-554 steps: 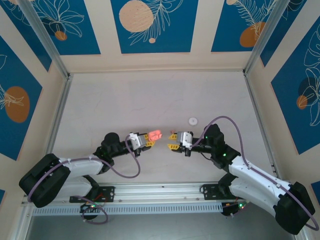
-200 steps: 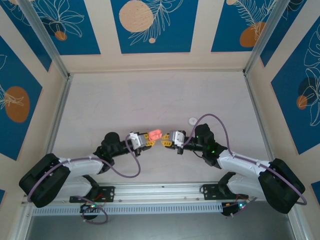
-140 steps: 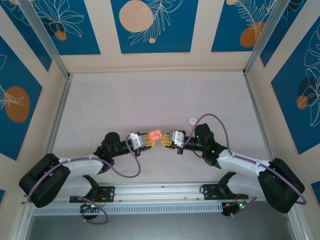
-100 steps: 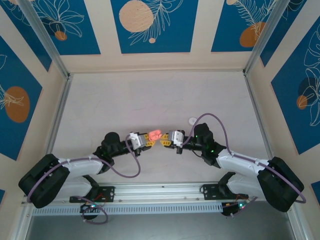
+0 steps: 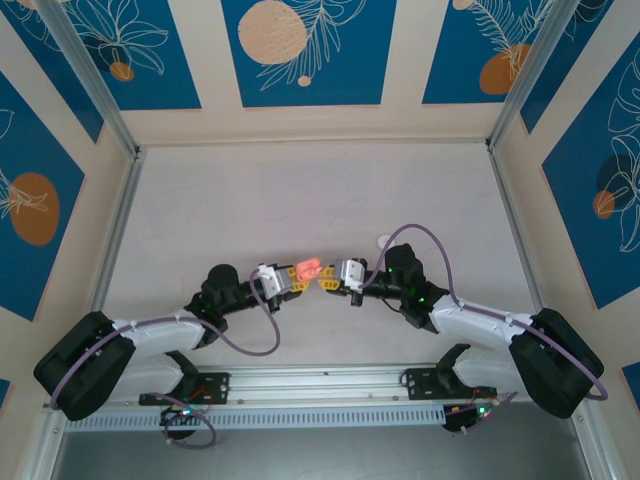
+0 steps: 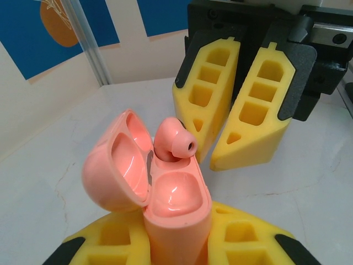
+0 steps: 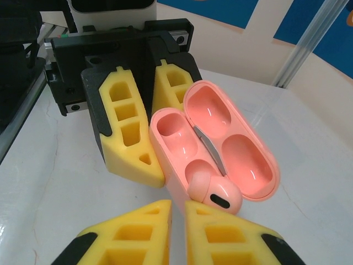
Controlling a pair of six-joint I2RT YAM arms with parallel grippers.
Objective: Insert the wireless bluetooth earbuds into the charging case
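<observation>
Nearest me, over the table (image 5: pixel 300 190) between its centre and its near edge, my left gripper (image 5: pixel 297 273) is clamped on the lower body of the charging case (image 6: pixel 176 221). It holds the case off the surface with the lid (image 6: pixel 118 165) swung open, and the open mouth faces my other arm.

Inside the case, one earbud (image 6: pixel 174 138) stands in a well. It sits proud, with its rounded head and dark tip poking out above the rim, so I judge it placed but not pushed home. The second well (image 6: pixel 174 196) is bare and glossy.

Just past the case, my right gripper (image 7: pixel 176 210) has its fingers drawn together with nothing between them. Its tips are just beside the bud; whether they touch it I cannot tell.

By my reckoning I am at most halfway. This bud needs seating, and the bare well needs its own bud.

Farther toward the back edge, a small white disc (image 5: pixel 383 240) lies on the table, partly behind my right arm's cable (image 5: pixel 420 232).
</observation>
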